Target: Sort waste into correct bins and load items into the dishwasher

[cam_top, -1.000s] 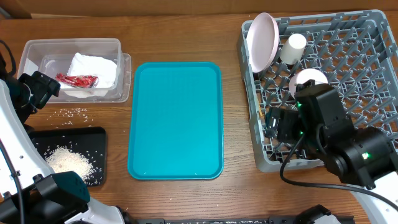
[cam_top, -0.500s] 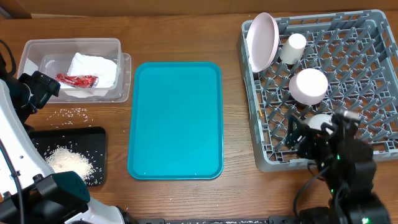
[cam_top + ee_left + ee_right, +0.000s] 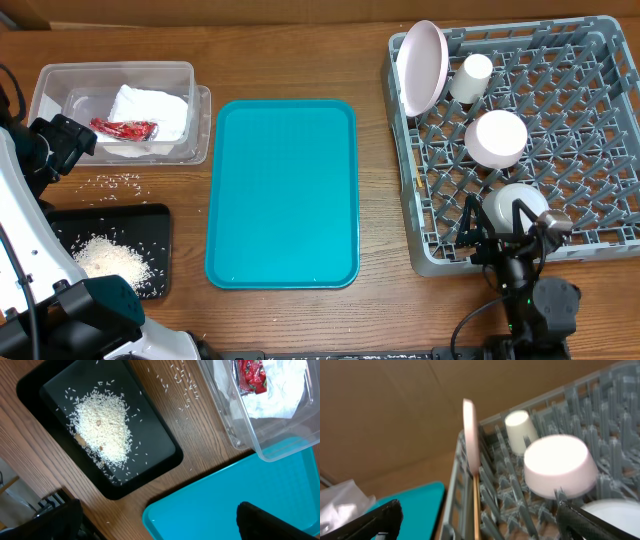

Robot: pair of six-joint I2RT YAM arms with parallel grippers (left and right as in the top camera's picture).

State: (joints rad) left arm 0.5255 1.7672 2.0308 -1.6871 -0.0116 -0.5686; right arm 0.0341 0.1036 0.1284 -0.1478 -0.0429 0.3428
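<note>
Apparently the small bowl [image 3: 515, 200] sits between the right gripper's [image 3: 508, 226] fingers.

A teal serving tray [image 3: 282, 193] lies flat on the brown wooden table [image 3: 300, 60], its long side running front to back.

Wood-grain table [image 3: 300, 60], smooth glossy teal tray [image 3: 282, 195], clear plastic tub [image 3: 110, 68], matt black tray [image 3: 150, 225], grey plastic rack [image 3: 590, 110], crumpled paper napkin [image 3: 150, 108]

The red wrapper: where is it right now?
Seen from overhead, the red wrapper lies inside the clear tub at the table's upper left, beside the white napkin.
</note>
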